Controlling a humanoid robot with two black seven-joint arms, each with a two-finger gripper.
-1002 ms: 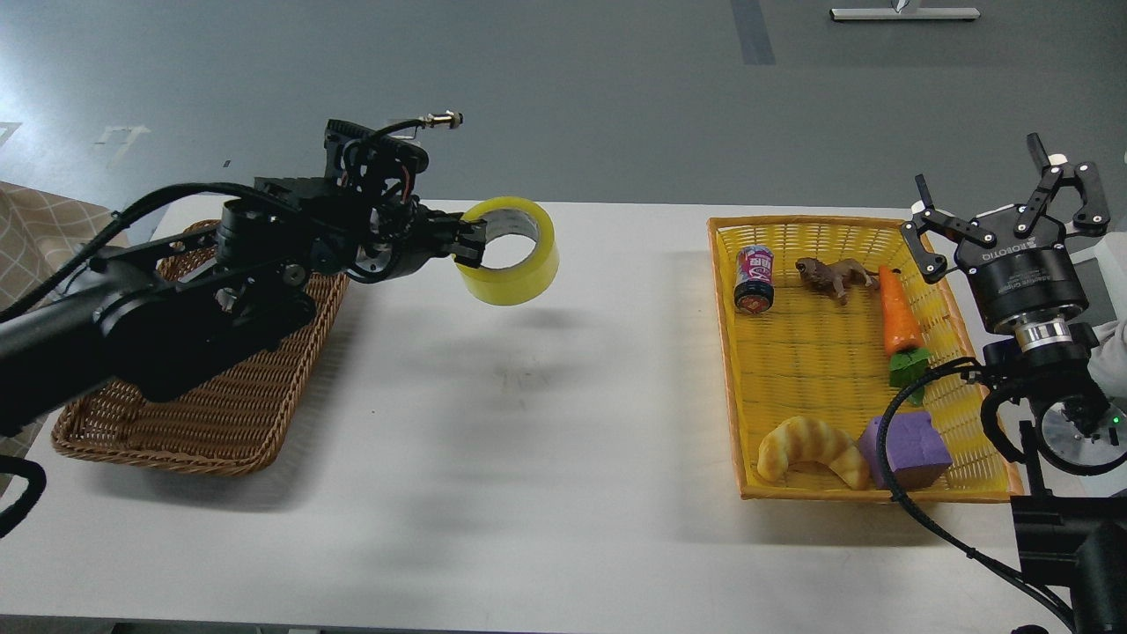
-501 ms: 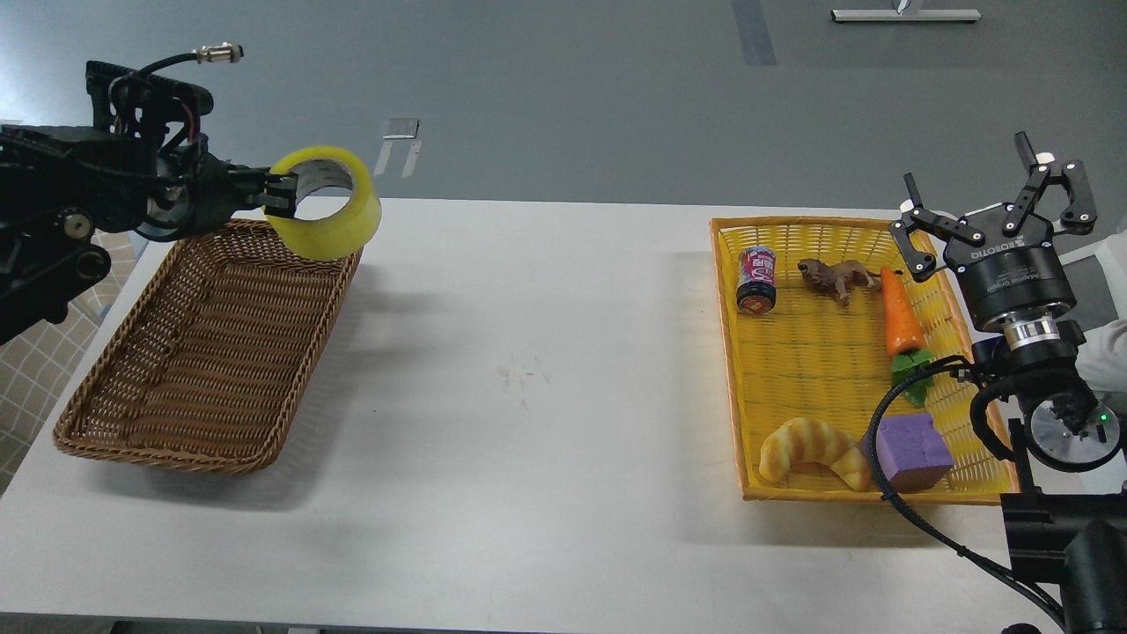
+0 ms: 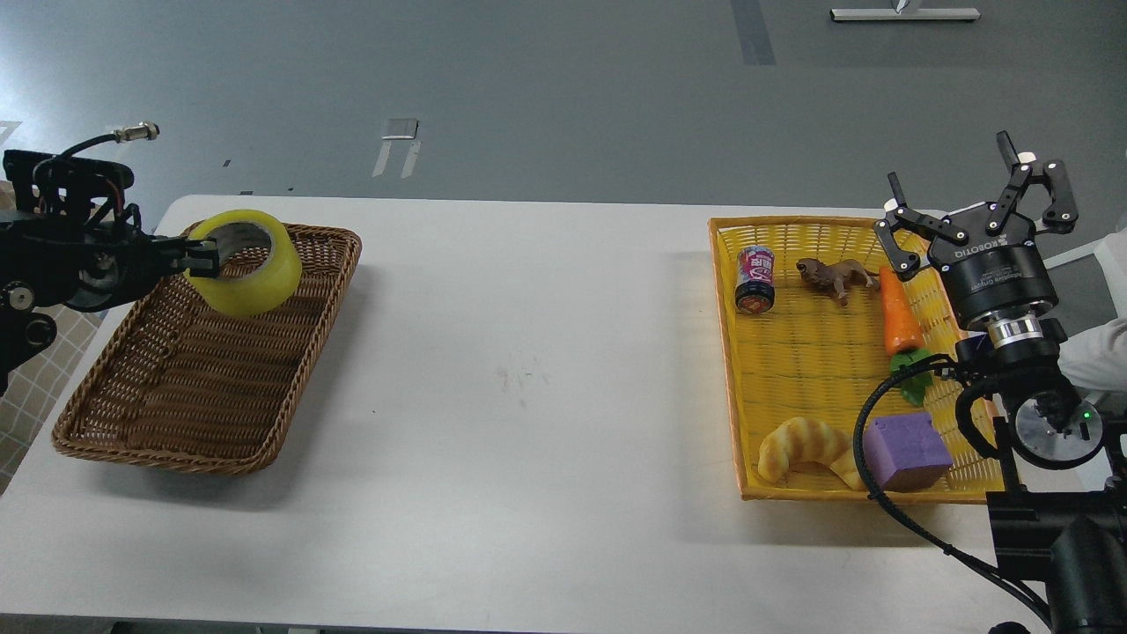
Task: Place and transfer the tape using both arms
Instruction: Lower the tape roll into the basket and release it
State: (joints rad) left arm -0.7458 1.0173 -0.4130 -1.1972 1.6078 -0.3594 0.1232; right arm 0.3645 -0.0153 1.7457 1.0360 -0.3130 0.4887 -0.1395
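Observation:
The yellow tape roll [image 3: 251, 275] with its grey-white core hangs over the far end of the brown wicker basket [image 3: 202, 414], at the left. My left gripper [image 3: 204, 255] is shut on the roll's left wall, one finger inside the core. My right gripper [image 3: 955, 189] is open and empty, fingers spread and pointing up, above the far right rim of the yellow basket [image 3: 731, 370].
The yellow basket holds a small can [image 3: 755, 279], a brown toy animal [image 3: 836, 276], a toy carrot [image 3: 900, 322], a toy croissant [image 3: 806, 449] and a purple block [image 3: 907, 451]. A white table [image 3: 528, 370] carries both baskets.
My left arm has swung left and lowered, carrying the tape from above the table's middle to over the wicker basket. My right gripper has shifted slightly left.

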